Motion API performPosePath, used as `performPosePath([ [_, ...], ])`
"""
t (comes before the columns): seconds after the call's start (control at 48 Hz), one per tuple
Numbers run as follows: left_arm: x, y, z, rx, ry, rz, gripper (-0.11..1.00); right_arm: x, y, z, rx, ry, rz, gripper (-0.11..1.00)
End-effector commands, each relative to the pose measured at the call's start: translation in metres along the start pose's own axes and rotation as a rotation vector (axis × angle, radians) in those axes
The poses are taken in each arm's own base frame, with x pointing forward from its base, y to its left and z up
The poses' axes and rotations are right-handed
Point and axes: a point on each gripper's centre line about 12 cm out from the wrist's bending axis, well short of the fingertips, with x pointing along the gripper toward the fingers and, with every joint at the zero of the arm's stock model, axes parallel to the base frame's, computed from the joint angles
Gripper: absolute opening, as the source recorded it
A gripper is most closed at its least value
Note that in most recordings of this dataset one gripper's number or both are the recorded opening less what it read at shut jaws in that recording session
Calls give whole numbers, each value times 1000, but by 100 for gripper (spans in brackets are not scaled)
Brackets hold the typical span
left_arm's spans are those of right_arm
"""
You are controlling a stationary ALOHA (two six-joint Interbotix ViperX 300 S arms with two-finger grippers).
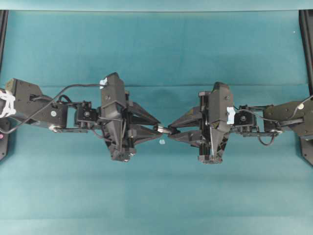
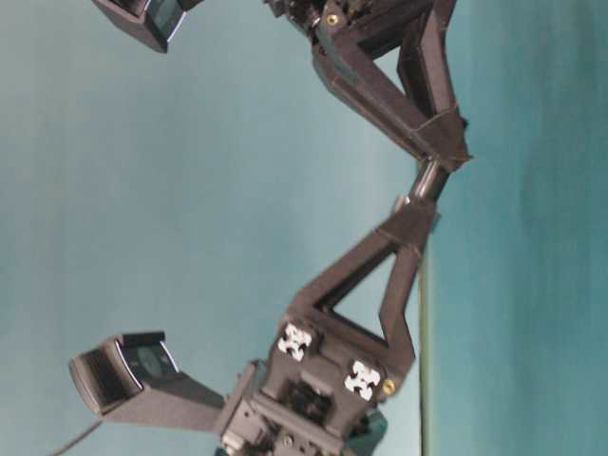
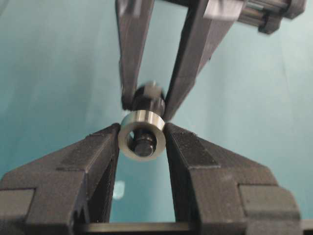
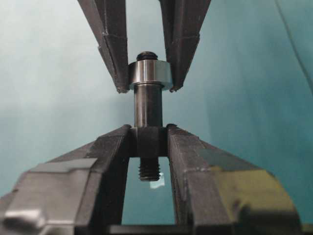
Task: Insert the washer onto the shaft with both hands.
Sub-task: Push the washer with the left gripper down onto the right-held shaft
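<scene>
Right wrist view: 1 washer [image 4: 150, 72] pinched by left pincer [image 4: 146, 83], on 1 shaft [image 4: 148, 110] pinched by right pincer [image 4: 149, 142]

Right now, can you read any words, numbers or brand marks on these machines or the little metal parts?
No readable text in any view.
Pale tape on the right arm: blank.
Tape on the left arm: blank.
Washer: no marking seen.
Shaft: no marking seen.
White pieces on the gripper base in the table-level view: shapes, not letters.
</scene>
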Motion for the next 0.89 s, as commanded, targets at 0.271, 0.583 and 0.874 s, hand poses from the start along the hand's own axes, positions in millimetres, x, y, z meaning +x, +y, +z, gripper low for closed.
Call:
performPosePath([
  [0.271, 6, -4, 11, 4, -13, -6, 35, 2, 1, 13, -9, -43, 3, 1],
  [0.583, 8, -4, 13, 5, -10, -4, 35, 2, 0, 12, -9, -41, 1, 1],
  [0.874, 16, -4, 14, 7, 27, 6, 35, 2, -1, 12, -9, -40, -2, 1],
])
